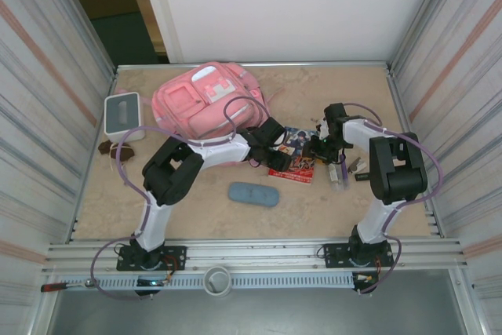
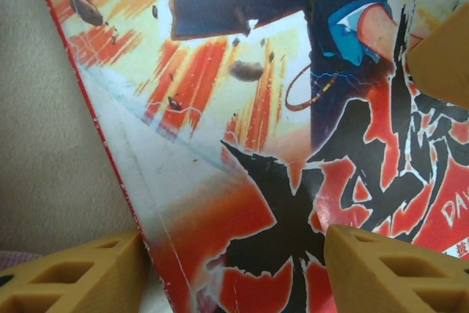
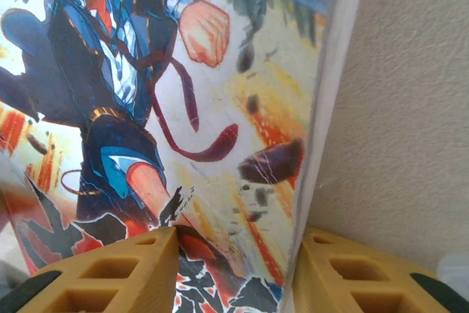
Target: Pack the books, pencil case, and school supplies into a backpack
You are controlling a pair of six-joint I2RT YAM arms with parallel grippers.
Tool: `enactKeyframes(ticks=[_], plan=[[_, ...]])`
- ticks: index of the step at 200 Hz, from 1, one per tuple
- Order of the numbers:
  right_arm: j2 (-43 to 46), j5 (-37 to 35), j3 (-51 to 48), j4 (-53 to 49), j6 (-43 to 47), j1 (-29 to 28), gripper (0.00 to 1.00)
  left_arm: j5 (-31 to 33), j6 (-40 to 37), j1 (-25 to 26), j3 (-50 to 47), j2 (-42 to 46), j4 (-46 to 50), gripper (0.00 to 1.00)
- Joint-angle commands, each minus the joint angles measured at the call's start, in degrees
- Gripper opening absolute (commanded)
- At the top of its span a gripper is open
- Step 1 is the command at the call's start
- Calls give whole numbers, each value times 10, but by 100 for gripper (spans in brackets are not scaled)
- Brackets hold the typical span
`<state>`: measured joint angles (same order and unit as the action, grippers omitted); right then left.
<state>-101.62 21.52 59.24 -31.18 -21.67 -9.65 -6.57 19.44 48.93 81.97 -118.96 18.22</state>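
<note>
The pink backpack (image 1: 205,98) lies at the back left of the table. One of the books, a comic with red lettering (image 1: 294,164), lies flat in the middle. My left gripper (image 1: 271,144) is open at its left edge: one finger (image 2: 77,276) is off the book, the other (image 2: 396,269) is over the cover. My right gripper (image 1: 318,149) is open at the book's right edge (image 3: 322,130), which runs between the fingers (image 3: 110,276). The blue-grey pencil case (image 1: 252,194) lies nearer the front. Small slim school supplies (image 1: 342,172) lie right of the book.
A white box with a grey top (image 1: 122,114) stands at the left wall, with small brown lumps (image 1: 111,147) in front of it. Pale striped panels close in both sides. Bare table surface (image 1: 196,202) runs along the front.
</note>
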Motion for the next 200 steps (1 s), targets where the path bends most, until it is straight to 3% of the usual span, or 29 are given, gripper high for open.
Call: enactKeyframes(ticks=[1,28,63,96,144,200], plan=[[21,58,-15,41,-15,-5,36,-29,6,0,6,-8,-1,64],[43,75,-28,62,-22,-3,26,-41,6,0,9,-8,-4,64],[66,72,-43,65,-18,7,0,-47,3,-1,9,-8,-4,64],[106,95,-49,65,-21,35,0,-50,2,-2,-20,34,-36,66],[170,212,-41,109,-78,59,0,-85,3,-12,-113,172,-140,71],[260,261,-4,125,-132,67,0,-196,74,-113,-218,318,-230,74]])
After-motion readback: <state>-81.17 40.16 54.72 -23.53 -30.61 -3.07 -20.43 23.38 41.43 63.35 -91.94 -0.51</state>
